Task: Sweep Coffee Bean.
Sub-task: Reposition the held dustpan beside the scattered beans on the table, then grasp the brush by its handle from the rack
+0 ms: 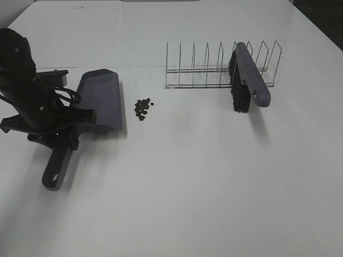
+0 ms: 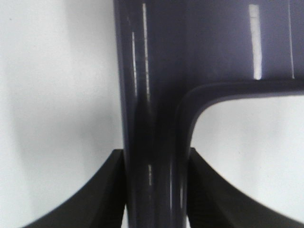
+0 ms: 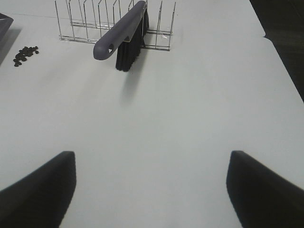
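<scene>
Worktop (image 1: 187, 187): white and wide, it carries everything in the room's one small job, the sweeping-up of spilled coffee.
Wire rack (image 1: 193, 84): far ahead of the right hand, with the brush propped among its uprights.
Dustpan (image 1: 102, 99): grey-violet, lying on the worktop just ahead of the left hand, handle pointing back through that hand.
Brush (image 1: 252, 80): grey handle sloping out of the rack towards the right hand, black bristles down; well apart from that hand, nothing touching it.
Left hand (image 1: 64, 136): pinching the dustpan's handle, one dark finger pressed on each side of it in the wrist view (image 2: 154, 190).
Right hand (image 3: 149, 190): fingers spread wide, holding nothing, hanging over bare worktop.
Coffee bean (image 1: 142, 108): a tight little cluster of dark beans, just beyond the pan's long edge on the side away from the left hand, and far off to one side of the right hand (image 3: 24, 54).
Step in hand: by the look of it, the pan is secured and the brush is next.
Doing it well: take the brush mid-handle, lift it straight clear of the wires, keep the pan's edge flat against the worktop, then draw short, light strokes from behind the beans so none skitter away.
</scene>
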Motion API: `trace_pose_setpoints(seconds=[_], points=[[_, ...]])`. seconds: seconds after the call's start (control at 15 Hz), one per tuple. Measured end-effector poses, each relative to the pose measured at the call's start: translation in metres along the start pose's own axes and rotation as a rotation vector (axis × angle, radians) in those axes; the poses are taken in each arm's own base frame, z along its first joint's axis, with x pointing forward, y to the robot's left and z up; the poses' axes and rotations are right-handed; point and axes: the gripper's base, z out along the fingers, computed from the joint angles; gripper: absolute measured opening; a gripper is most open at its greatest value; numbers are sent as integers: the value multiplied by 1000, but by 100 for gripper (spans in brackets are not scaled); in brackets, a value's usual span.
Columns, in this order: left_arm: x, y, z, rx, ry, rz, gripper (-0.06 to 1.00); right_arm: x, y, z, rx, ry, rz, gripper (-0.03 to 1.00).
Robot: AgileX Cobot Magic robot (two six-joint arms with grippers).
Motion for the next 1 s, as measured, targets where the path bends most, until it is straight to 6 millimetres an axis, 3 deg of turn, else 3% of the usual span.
trace_pose_setpoints(seconds=[0.2,0.53,1.0], points=[[1,0,-18,-7,-17,21,35,0,0,0,0,0,0,76],[1,0,-18,-13,-14,27,35,-10,-2,5,0,6,6,76],[1,0,-18,-15,-14,42,35,-122,-8,55,-97,16,22,73]])
